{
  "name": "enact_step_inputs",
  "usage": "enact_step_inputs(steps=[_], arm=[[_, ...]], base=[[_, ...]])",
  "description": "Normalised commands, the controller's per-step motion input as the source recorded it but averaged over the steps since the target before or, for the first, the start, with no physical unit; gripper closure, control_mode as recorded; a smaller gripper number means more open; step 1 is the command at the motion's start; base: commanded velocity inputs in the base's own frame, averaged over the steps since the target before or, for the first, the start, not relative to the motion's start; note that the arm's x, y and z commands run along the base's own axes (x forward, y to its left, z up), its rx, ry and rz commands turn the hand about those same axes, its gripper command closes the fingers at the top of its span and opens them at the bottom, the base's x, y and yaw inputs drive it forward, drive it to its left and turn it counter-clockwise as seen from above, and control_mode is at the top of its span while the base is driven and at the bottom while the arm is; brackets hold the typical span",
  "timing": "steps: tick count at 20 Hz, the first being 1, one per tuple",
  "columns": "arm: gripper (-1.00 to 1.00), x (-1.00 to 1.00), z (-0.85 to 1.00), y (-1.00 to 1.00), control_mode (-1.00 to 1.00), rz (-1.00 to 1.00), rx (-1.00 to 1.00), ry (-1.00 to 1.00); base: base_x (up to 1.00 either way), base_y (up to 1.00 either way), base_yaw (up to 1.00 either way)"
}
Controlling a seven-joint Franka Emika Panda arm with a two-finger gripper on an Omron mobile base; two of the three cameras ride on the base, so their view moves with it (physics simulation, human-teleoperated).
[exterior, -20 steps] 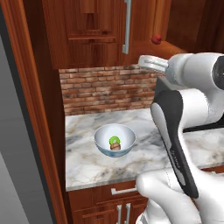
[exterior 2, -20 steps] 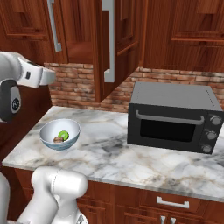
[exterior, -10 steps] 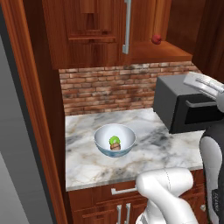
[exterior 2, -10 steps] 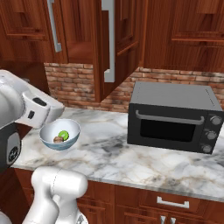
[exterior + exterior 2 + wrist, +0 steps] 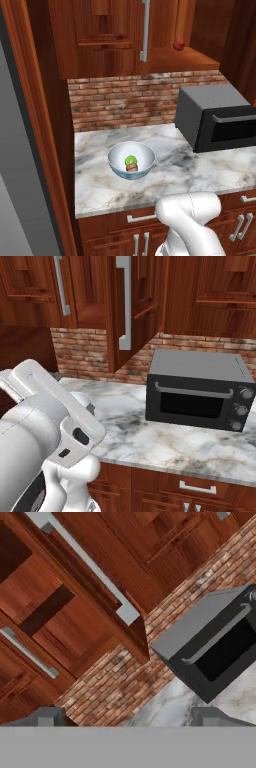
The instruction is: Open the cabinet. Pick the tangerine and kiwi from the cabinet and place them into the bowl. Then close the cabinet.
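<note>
The bowl stands on the marble counter, with the lime-green kiwi and the orange-brown tangerine lying in it. Above it the cabinet has its right door swung out, so the shelf shows. In the right base view that open door stands edge-on with its long silver handle. My arm hangs large at the lower left and hides the bowl there. My gripper is open, fingertips far apart with nothing between them. It points up at the open door's edge.
A small red fruit sits on the open cabinet shelf. A black microwave stands on the counter to the right of the bowl. A brick backsplash runs behind. Low cabinets with short handles lie under the counter.
My arm has swung away from the cabinet, left the left base view and come down close to the right base camera. The fruits and the bowl have not moved.
</note>
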Motion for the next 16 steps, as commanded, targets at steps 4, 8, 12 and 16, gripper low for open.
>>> enact_step_inputs(steps=[4, 8, 12, 16], arm=[[-1.0, -0.43, 0.08, -0.97, -1.0, -0.03, 0.22, 0.05], [-1.0, 0.26, 0.04, -0.72, -1.0, 0.15, 0.16, 0.0], [-1.0, 0.76, 0.0, -0.4, -1.0, 0.24, 0.04, -0.02], [-1.0, 0.96, -0.05, -0.04, -1.0, 0.22, 0.0, -0.1]], base=[[0.0, 0.0, 0.0], [0.0, 0.0, 0.0], [0.0, 0.0, 0.0], [0.0, 0.0, 0.0]])
